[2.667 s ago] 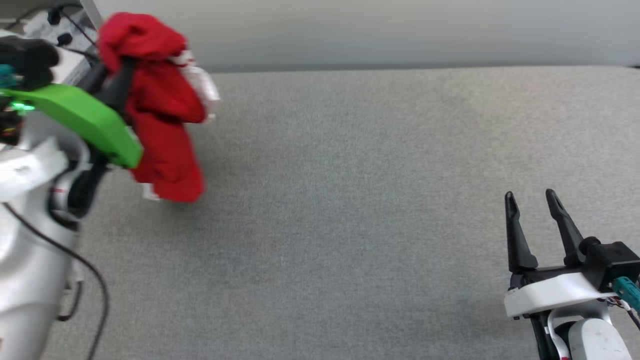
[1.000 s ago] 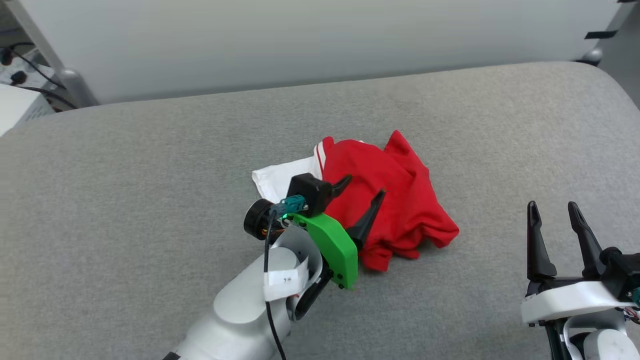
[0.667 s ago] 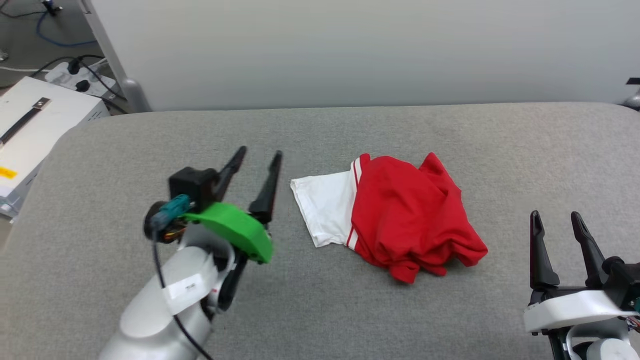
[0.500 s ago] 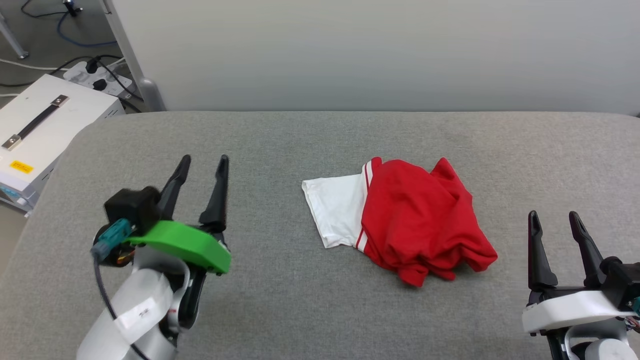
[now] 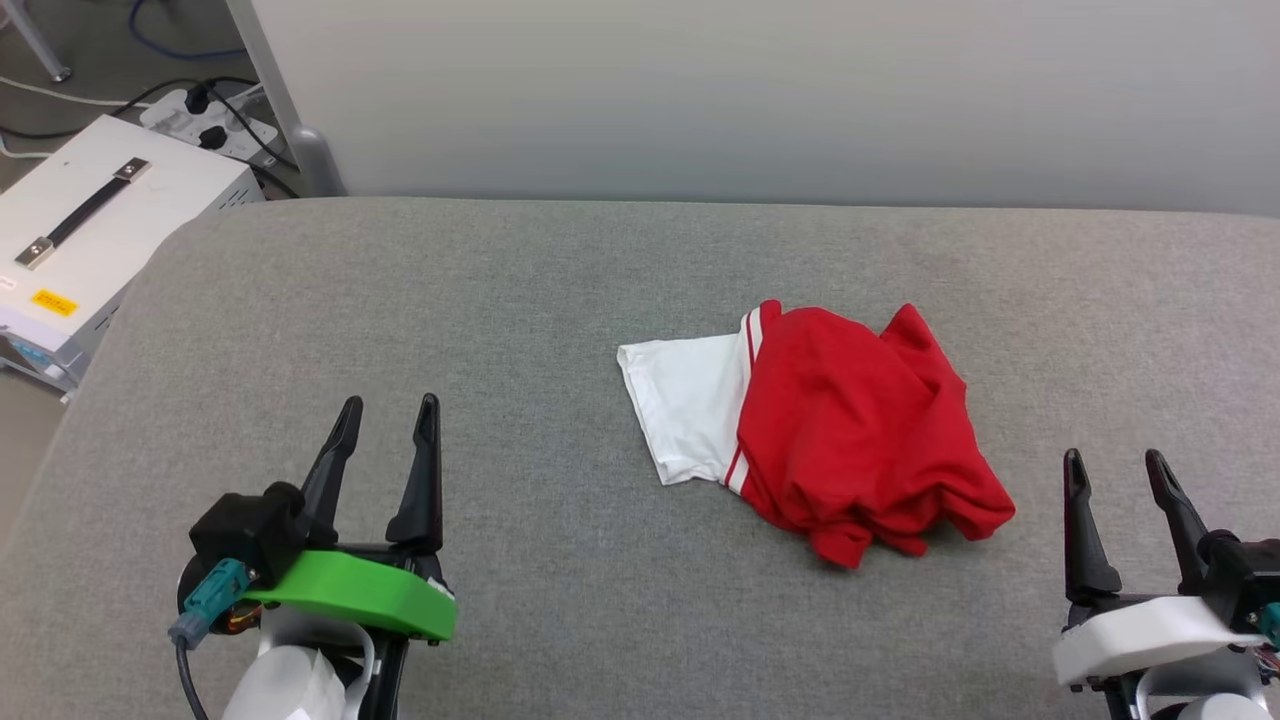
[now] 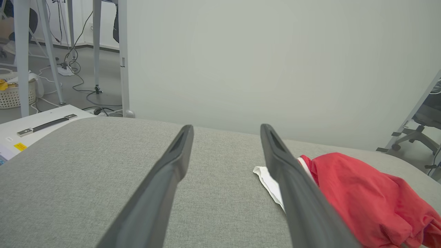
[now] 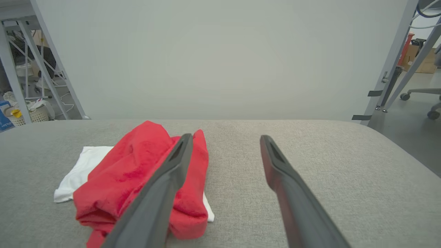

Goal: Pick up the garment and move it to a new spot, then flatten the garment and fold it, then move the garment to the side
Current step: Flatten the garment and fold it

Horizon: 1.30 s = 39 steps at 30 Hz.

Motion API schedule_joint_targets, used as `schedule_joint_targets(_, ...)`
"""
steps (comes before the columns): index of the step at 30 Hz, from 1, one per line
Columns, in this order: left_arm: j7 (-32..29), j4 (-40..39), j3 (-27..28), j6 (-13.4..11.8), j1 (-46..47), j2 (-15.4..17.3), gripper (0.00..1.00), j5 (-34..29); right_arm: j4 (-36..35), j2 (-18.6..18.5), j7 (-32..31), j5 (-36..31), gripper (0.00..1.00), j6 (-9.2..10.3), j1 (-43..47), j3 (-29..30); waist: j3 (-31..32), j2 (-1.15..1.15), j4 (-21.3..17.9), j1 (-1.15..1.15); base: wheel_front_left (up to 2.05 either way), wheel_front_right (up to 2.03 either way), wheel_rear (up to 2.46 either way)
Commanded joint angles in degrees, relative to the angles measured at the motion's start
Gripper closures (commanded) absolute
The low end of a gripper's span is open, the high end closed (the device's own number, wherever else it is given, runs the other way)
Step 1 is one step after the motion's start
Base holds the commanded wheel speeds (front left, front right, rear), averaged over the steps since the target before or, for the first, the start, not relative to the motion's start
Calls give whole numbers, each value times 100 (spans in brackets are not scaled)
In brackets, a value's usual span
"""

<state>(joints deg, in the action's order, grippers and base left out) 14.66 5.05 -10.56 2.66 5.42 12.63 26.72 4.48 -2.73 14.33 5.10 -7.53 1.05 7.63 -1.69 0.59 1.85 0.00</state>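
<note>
The shirt lies crumpled right of centre on the grey counter, one white sleeve spread flat toward the left end effector, which sits well apart from it, while the right end effector sits nearer, both empty with fingers parted.

garment on table (mid-right) | between left end effector; right end effector
</note>
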Motion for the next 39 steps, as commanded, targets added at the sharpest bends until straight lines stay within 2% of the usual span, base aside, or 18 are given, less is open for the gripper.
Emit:
schedule_joint_targets(1, 33, 10, 52, 73, -9, -64, 0, -70, 71, -15, -71, -68, 0, 4, -51, 70, -82, -59, 51, 0, 0, 0, 0)
schedule_joint_targets(3, 33, 26, 128, 135, 30, -142, 0, -140, 210, -15, -545, -218, 0, 4, -178, 133, -171, -59, 73, 0, 0, 0, 0)
schedule_joint_targets(5, 33, 40, 203, 192, 63, -235, 0, -216, 327, -15, -1280, -284, 0, 4, -378, 136, -298, -59, 114, 0, 0, 0, 0)
schedule_joint_targets(9, 33, 110, 267, 294, 132, -373, 0, -354, 340, -253, -2593, -207, 0, 4, -732, -33, -523, -59, 205, 0, 0, 0, 0)
schedule_joint_targets(15, 33, 211, 330, 399, 263, -492, 0, -506, 251, -573, -3983, 29, 0, 4, -1095, -63, -816, -59, 364, 0, 0, 0, 0)
schedule_joint_targets(21, 33, 230, 363, 452, 431, -557, 0, -585, 210, -756, -4553, 220, 0, 4, -1283, -283, -1100, -59, 496, 0, 0, 0, 0)
schedule_joint_targets(34, 34, 239, 383, 480, 676, -584, 0, -621, 800, -1049, -4819, 369, 0, 4, -1564, -1103, -1538, -59, 620, 0, 0, 0, 0)
schedule_joint_targets(35, 34, 245, 375, 480, 687, -582, 0, -617, 866, -1069, -4840, 428, 2, 4, -1561, -1190, -1549, -59, 624, 0, 0, 0, 0)
schedule_joint_targets(36, 34, 254, 366, 480, 694, -580, 0, -615, 912, -1090, -4851, 478, 56, 4, -1557, -1259, -1551, -59, 627, 0, 0, 0, 0)
schedule_joint_targets(37, 34, 268, 355, 481, 701, -578, 0, -613, 958, -1120, -4860, 540, 100, 4, -1546, -1340, -1546, -59, 628, 0, 0, 0, 0)
schedule_joint_targets(39, 34, 303, 350, 481, 707, -575, 0, -606, 1011, -1188, -4832, 604, 100, 4, -1535, -1434, -1509, -59, 617, 0, 0, 0, 0)
